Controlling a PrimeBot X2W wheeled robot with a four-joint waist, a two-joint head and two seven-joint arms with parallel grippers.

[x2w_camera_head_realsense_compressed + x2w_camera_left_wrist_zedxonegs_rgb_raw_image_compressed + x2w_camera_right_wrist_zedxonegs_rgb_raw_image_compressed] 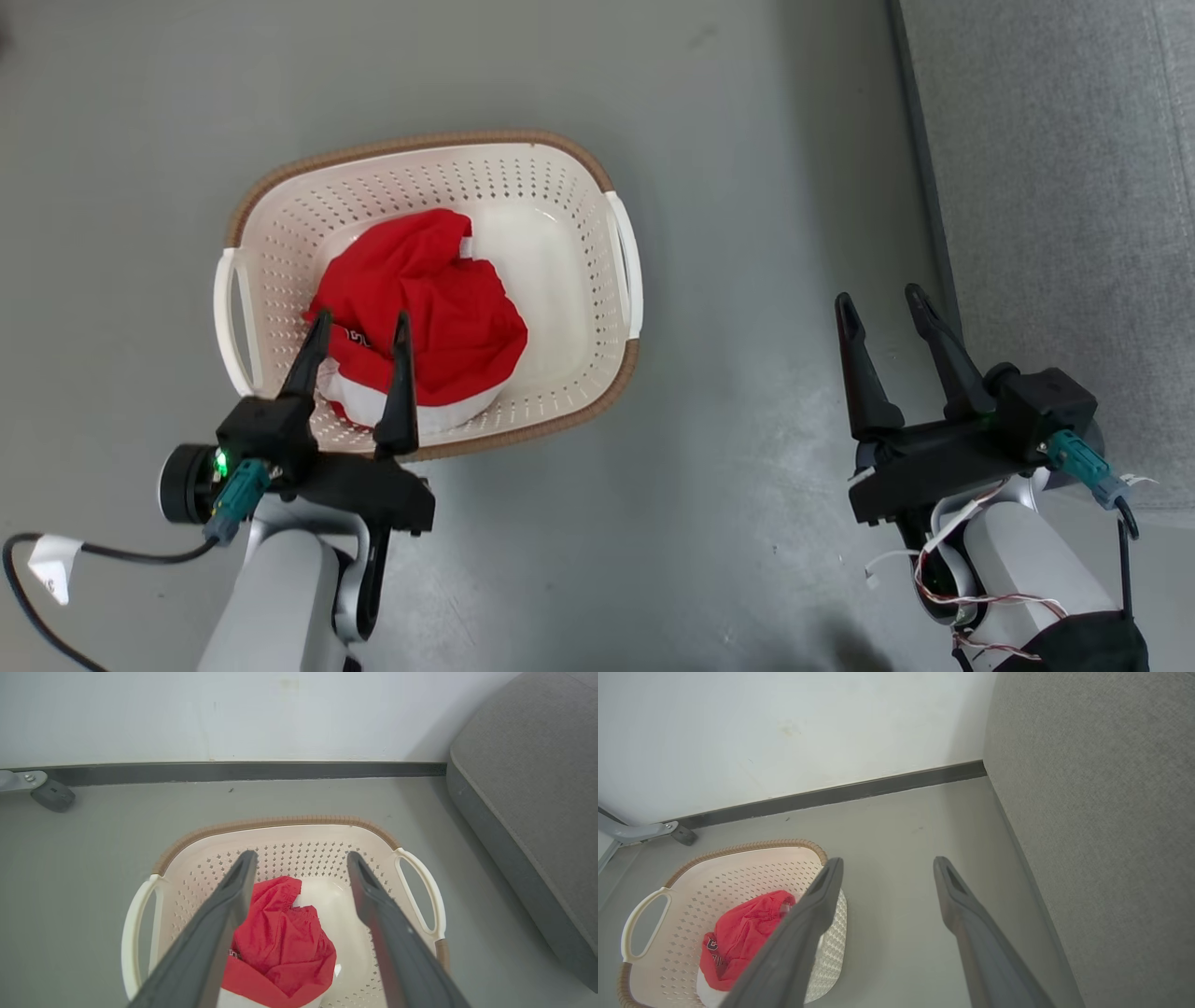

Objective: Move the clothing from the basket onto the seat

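Over the basket (560, 177), left pincer (362, 322) hangs spread above the clothing (439, 299), right pincer (879, 299) spread beside the seat (1074, 140).

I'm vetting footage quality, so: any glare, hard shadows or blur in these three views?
Head view: soft even light, a faint sheen on the floor, diffuse shadow along the sofa base. Left wrist view: the left gripper looms large and slightly soft near the lens. Right wrist view: white wall bright, not blown out; sofa weave sharp.

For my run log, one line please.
soft red clothing: in cream perforated plastic basket | left claw: open above it | right claw: open
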